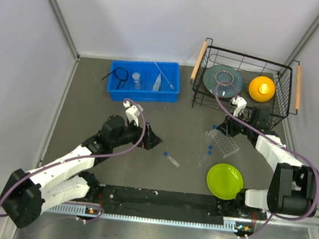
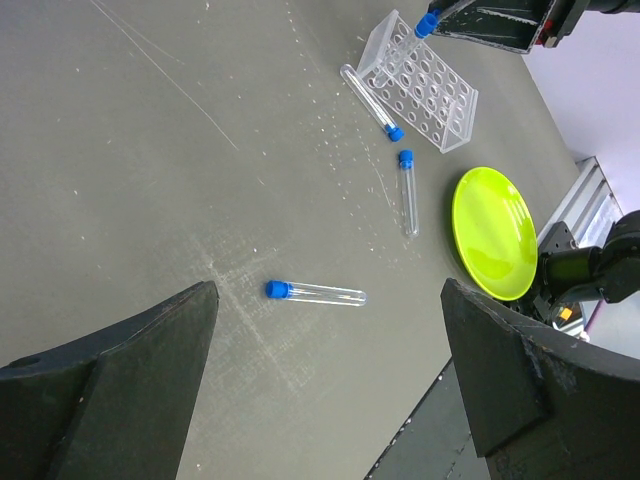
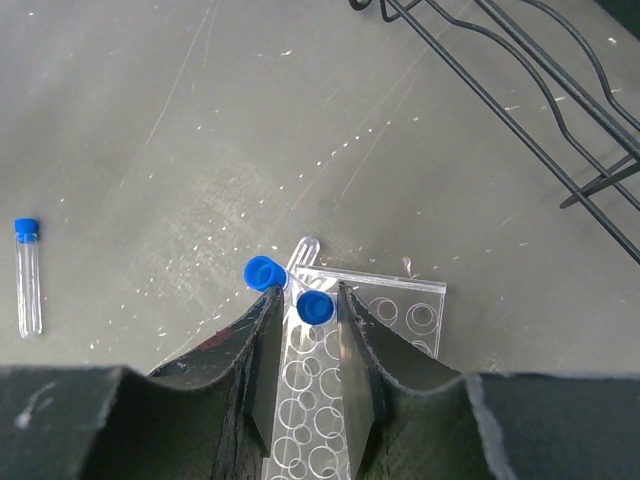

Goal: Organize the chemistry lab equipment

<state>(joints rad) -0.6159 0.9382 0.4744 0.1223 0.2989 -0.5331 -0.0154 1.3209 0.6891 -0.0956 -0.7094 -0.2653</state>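
A clear perforated tube rack (image 1: 225,142) lies on the table; it also shows in the left wrist view (image 2: 425,85). My right gripper (image 3: 307,290) hangs over the rack's end (image 3: 400,300), jaws a narrow gap apart. One blue-capped tube (image 3: 315,307) stands between them, and a second blue cap (image 3: 263,272) sits just outside one fingertip. Loose tubes lie at mid-table (image 2: 315,293), by the plate (image 2: 408,195) and against the rack (image 2: 370,100). My left gripper (image 2: 326,283) is wide open and empty above the mid-table tube.
A blue bin (image 1: 143,95) at the back holds the black ring on a rod (image 1: 120,74), small jar (image 1: 136,82) and clear packet (image 1: 162,82). A wire basket (image 1: 200,89) holds a grey dish (image 1: 223,79) and orange bowl (image 1: 261,87). A lime-green plate (image 1: 225,180) lies near front.
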